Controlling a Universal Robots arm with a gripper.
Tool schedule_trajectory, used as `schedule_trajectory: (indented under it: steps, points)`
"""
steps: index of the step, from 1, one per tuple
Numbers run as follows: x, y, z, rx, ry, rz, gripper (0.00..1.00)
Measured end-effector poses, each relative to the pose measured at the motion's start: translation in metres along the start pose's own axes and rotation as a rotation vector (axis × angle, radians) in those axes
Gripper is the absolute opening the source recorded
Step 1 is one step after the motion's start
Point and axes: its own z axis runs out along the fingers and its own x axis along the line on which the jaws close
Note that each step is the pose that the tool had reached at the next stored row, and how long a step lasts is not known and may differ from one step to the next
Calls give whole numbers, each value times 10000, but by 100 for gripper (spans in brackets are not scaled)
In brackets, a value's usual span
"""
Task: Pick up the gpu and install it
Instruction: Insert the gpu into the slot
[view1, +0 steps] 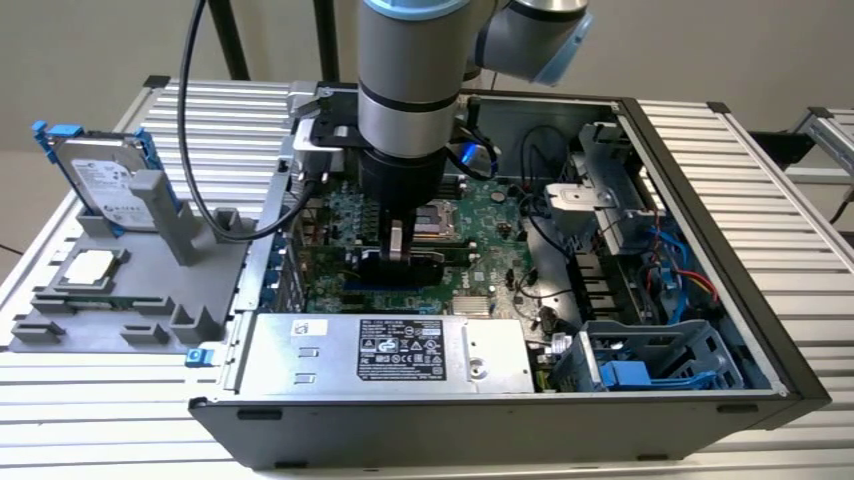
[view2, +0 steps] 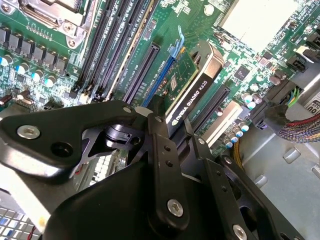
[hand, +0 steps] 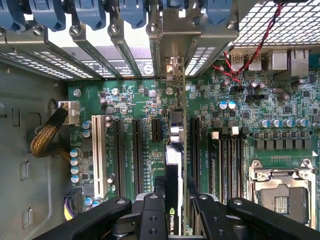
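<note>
The gpu (view2: 192, 87) stood on edge over the motherboard (view1: 501, 235), held upright with its lower edge in or just above a long slot; whether it was fully seated could not be told. The jaws pinched it by its upper edge, one finger on each face, as both wrist views showed. In the first wrist view the card (hand: 173, 175) ran edge-on from the gripper (hand: 172, 210) toward the case's rear brackets (hand: 150, 55), its metal end close beside them. In the exterior view the gripper (view1: 396, 262) hung low inside the case (view1: 694, 200), over the motherboard's middle.

Judged from these pictures, the card was light, thin and stiff, yet fragile: the bare board with its small parts would not bear bending or a sideways twist, and the black face looked smooth, so it could slip under a weak pinch. The top edge near the middle seemed the right hold, leaving the connector edge free and keeping any push straight down into the slot.

On the table (view1: 747, 150) beside the case, a hard drive (view1: 107, 185) stood in a grey fixture (view1: 127, 300).
</note>
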Motion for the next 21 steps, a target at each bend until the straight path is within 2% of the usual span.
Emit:
schedule_trajectory:
  steps: [15, 21]
  points:
    - [1, 5, 69, -8, 33, 3, 0]
    - [2, 3, 147, -12, 37, 2, 0]
